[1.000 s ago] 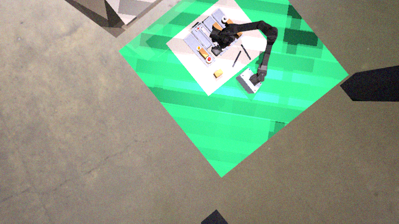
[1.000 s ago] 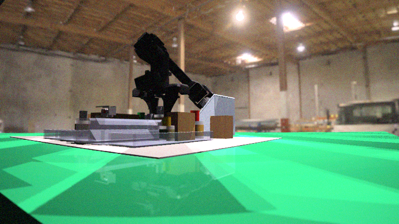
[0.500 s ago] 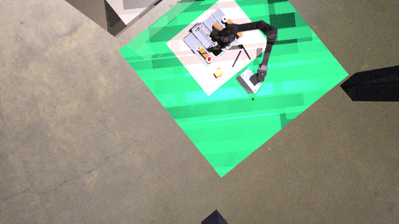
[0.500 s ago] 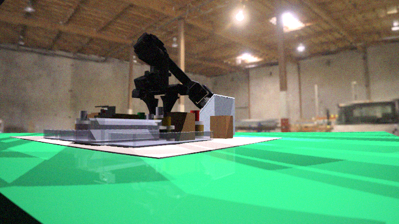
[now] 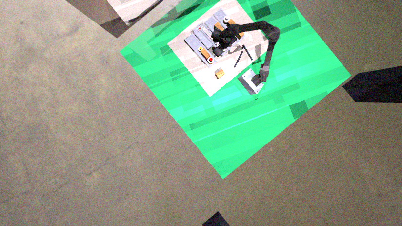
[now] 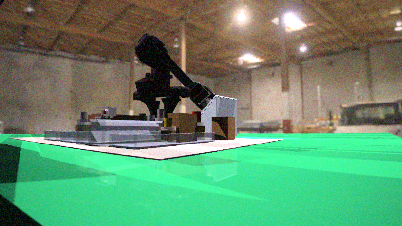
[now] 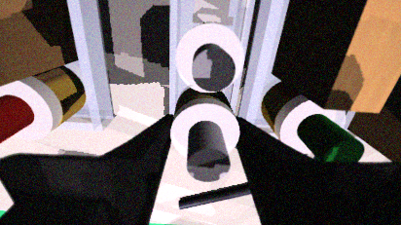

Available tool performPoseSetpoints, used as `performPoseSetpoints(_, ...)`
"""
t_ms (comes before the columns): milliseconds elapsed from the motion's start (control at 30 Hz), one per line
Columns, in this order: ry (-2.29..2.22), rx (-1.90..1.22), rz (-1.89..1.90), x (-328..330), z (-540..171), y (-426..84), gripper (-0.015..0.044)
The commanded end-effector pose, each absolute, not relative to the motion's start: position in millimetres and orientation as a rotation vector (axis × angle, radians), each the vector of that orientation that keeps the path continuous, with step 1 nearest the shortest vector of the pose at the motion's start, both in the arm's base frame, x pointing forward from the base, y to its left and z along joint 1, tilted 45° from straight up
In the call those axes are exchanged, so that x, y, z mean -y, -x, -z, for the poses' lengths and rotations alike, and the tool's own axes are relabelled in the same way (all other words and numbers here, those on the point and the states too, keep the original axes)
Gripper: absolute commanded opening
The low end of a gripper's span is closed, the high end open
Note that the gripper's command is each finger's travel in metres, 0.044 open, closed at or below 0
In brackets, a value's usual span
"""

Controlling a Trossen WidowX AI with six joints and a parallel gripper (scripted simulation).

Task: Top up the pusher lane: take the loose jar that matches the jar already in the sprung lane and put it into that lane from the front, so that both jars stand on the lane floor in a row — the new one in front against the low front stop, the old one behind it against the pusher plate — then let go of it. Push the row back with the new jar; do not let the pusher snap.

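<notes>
My gripper [image 7: 203,121] [image 6: 161,113] is shut on a grey-capped jar [image 7: 208,141] with a white shoulder and points down. The held jar is upright at the front of the sprung lane [image 7: 177,47]. A matching grey-capped jar [image 7: 210,58] stands in the lane directly behind it. The two look very close; I cannot tell whether they touch. The held jar's base and the front stop are hidden, so I cannot tell if it stands on the lane floor. The pusher plate is hidden behind the rear jar.
A red-capped jar [image 7: 14,119] [image 5: 210,59] stands left and a green-capped jar [image 7: 331,136] right, both close to the fingers. Wooden blocks [image 5: 219,73] [image 7: 377,47] and a yellow-capped jar [image 5: 200,48] stand around the lanes. Dark rods [image 5: 238,59] [image 7: 214,196] lie in front.
</notes>
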State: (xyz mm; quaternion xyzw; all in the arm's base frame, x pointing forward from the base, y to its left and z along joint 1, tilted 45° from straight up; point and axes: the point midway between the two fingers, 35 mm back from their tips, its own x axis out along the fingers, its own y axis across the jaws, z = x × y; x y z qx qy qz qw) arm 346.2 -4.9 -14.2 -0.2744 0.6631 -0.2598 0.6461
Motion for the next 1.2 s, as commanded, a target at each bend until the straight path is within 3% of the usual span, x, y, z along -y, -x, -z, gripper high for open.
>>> performPoseSetpoints(0, 0.625, -1.489, 0.599, 7.6, 14.7, -350.3, 0.0000)
performPoseSetpoints(1167, 0.625, -1.488, 0.600, 14.8, 21.9, -348.8, 0.0000)
